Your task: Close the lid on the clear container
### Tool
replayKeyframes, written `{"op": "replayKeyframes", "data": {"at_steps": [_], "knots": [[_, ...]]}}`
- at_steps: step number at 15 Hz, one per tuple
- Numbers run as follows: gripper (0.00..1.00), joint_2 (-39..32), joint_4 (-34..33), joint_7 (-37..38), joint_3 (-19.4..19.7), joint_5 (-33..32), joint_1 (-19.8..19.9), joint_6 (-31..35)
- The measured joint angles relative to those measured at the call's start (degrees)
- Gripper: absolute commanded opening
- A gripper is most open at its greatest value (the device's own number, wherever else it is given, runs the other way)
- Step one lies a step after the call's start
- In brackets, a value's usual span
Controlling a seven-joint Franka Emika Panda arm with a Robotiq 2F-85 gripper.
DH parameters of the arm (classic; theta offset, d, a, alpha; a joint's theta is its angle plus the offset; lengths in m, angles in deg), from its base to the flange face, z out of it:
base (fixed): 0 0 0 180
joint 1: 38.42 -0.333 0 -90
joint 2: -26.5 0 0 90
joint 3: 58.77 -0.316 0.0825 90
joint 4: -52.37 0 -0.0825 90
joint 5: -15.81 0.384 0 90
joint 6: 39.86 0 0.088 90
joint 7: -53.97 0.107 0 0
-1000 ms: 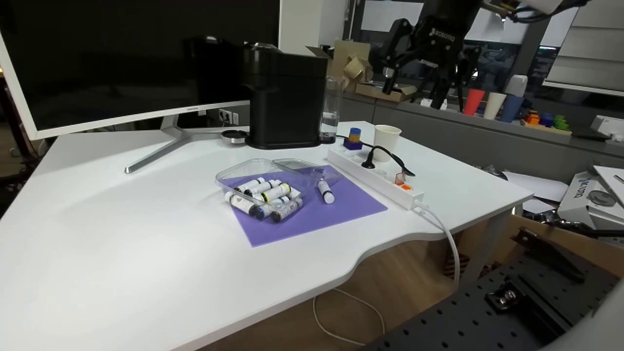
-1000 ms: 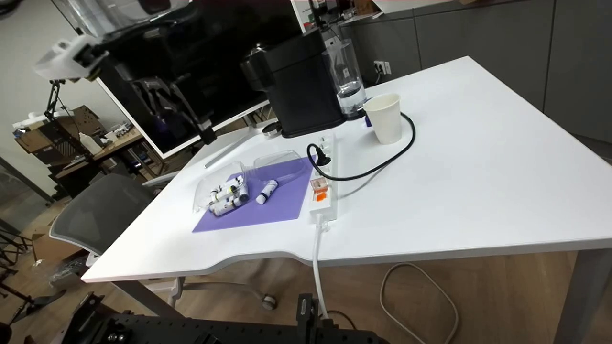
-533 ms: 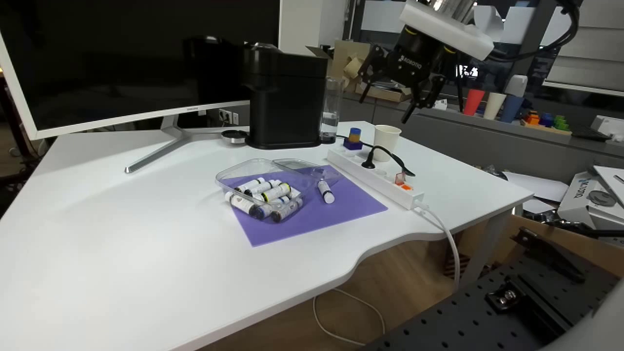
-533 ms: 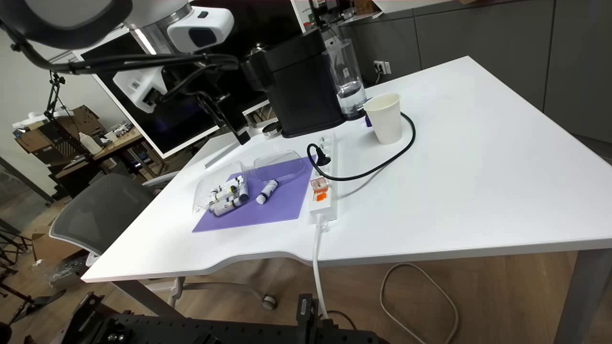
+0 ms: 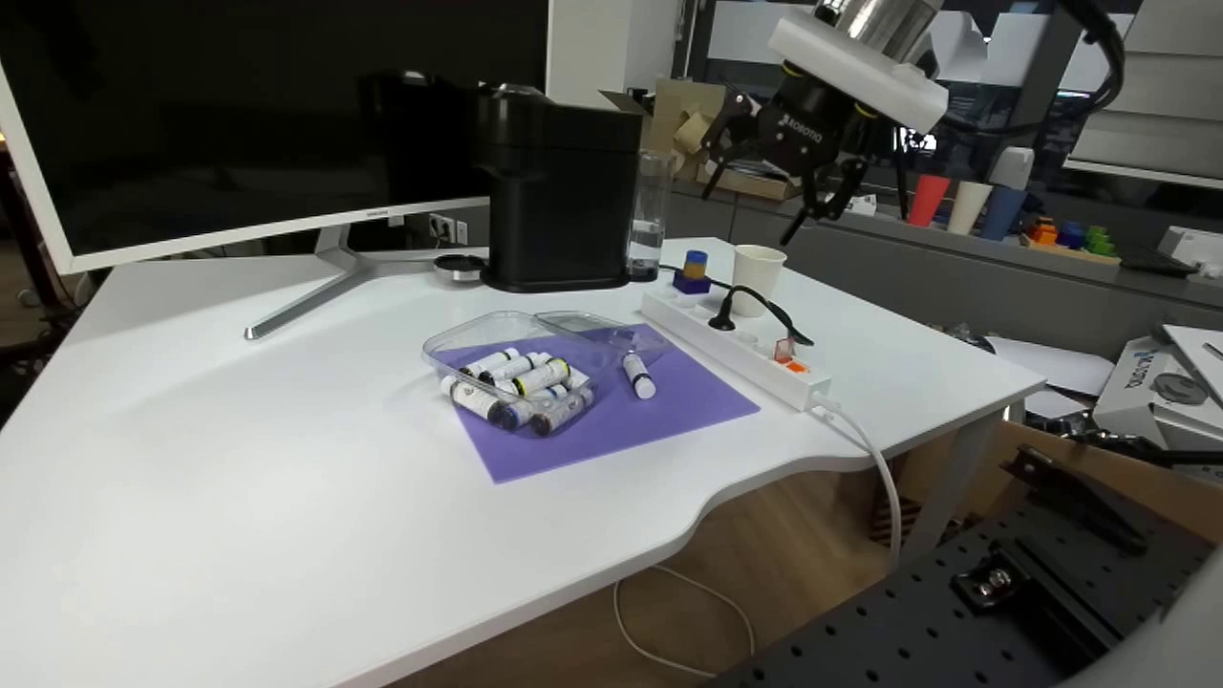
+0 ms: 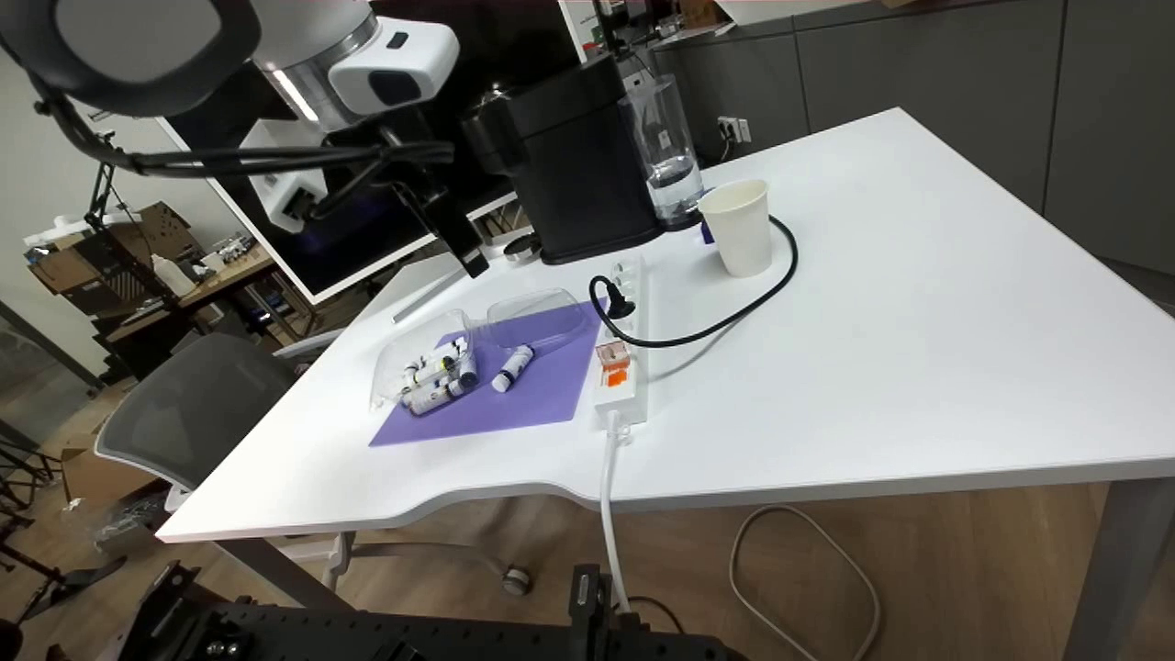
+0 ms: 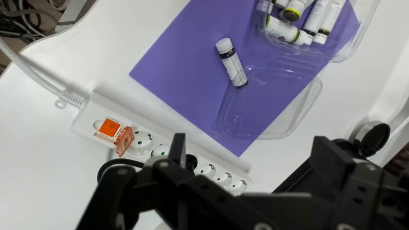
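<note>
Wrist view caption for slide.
Empty, open gripper; clear container holding vials, its lid lying open, partly on purple sheet.
</note>
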Motion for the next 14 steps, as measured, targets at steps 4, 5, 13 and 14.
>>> {"op": "replayKeyframes", "data": {"at_steps": [4,5,13,14], "knots": [[1.0,-4.8,-1.3,-9.3,1.3,19.6,-2.7,3.9],[1.0,-6.3,-2.2,-12.3,1.4,24.6,-3.0,4.0],[1.0,-21.1,-11.9,-27.6,1.5,45.0,-1.0,-3.3],[1.0,-23.1,-13.1,-28.1,1.4,45.1,-0.7,-5.0]]}}
